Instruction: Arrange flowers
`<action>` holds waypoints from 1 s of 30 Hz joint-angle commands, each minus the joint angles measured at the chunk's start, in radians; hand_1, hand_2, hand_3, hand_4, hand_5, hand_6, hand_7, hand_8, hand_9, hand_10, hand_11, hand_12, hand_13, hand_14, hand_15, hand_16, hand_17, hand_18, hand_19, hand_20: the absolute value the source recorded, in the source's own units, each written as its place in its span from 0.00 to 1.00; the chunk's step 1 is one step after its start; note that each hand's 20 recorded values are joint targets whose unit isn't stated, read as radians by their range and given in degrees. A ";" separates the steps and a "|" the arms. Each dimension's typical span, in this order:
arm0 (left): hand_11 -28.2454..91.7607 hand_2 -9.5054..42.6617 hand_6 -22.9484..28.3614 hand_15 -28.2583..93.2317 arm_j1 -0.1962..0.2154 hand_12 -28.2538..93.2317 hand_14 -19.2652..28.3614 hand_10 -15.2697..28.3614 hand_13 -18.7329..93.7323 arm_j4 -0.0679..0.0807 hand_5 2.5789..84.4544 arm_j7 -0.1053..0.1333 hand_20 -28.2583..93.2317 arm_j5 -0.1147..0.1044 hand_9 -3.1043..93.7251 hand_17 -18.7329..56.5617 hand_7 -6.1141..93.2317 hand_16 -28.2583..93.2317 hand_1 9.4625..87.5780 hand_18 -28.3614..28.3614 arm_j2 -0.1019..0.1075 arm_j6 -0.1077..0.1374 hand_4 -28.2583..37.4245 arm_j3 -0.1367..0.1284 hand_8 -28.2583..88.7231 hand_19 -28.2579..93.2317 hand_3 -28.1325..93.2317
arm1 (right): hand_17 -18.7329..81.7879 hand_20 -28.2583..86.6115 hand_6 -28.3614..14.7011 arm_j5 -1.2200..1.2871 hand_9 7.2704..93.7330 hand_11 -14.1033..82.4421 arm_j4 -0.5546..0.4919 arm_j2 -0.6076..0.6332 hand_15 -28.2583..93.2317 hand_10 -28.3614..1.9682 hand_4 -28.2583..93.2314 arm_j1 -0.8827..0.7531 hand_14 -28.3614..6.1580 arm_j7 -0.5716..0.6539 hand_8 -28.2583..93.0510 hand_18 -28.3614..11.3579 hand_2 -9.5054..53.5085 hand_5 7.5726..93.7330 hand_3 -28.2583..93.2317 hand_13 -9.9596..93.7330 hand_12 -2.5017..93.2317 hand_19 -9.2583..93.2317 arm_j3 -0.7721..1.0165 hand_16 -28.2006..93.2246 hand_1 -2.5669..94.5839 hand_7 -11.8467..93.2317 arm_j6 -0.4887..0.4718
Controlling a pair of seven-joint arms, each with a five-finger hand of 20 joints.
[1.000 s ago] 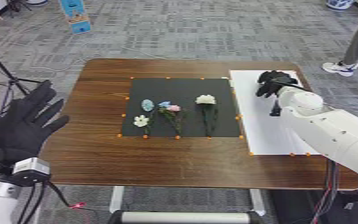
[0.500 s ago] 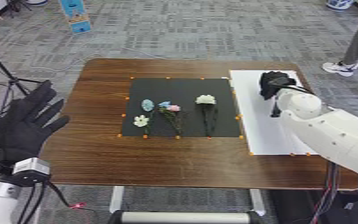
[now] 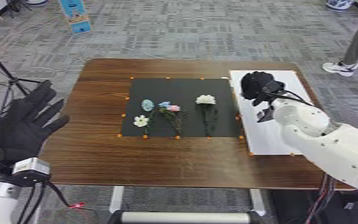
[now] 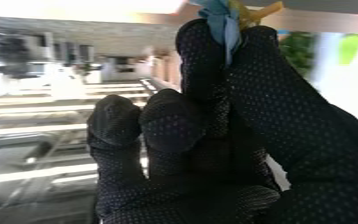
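While the right robot hand (image 3: 257,84) pinches a blue-and-yellow piece (image 4: 220,21) (petals, maybe) over the white sheet (image 3: 271,140), the left robot hand (image 3: 20,127) is open; the flowers (image 3: 206,99), probably fragile, prefer holding by their stems (image 3: 173,120).

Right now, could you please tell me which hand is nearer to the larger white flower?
The right hand: it is over the white sheet, to the right of the larger white flower. The left hand is at the table's left side.

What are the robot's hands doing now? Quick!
Left hand: open, fingers spread.
Right hand: closed, pinching a blue and yellow thing.
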 commanded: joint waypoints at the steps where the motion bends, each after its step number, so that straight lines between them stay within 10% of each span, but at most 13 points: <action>1: 0.30 0.04 0.47 0.29 -0.001 0.41 0.67 0.53 0.29 -0.002 0.23 -0.005 0.28 -0.003 0.21 0.04 0.20 0.29 0.19 0.91 -0.002 -0.007 0.00 -0.001 0.18 0.52 0.71 | 0.58 0.73 0.73 -0.030 0.86 0.46 -0.006 -0.057 0.87 0.71 0.00 -0.029 0.69 -0.031 0.21 0.23 0.00 0.75 0.91 0.76 0.45 0.97 -0.014 0.56 0.59 0.58 -0.022; 30: 0.29 0.04 0.47 0.28 -0.002 0.41 0.66 0.53 0.29 -0.001 0.24 -0.009 0.28 -0.004 0.21 0.04 0.20 0.29 0.19 0.91 -0.006 -0.007 0.00 -0.003 0.18 0.52 0.71 | 0.57 0.73 0.76 -0.102 0.88 0.44 -0.097 -0.037 0.88 0.73 0.00 -0.195 0.69 -0.042 0.20 0.24 0.00 0.74 0.91 0.75 0.45 0.97 0.058 0.55 0.58 0.58 0.015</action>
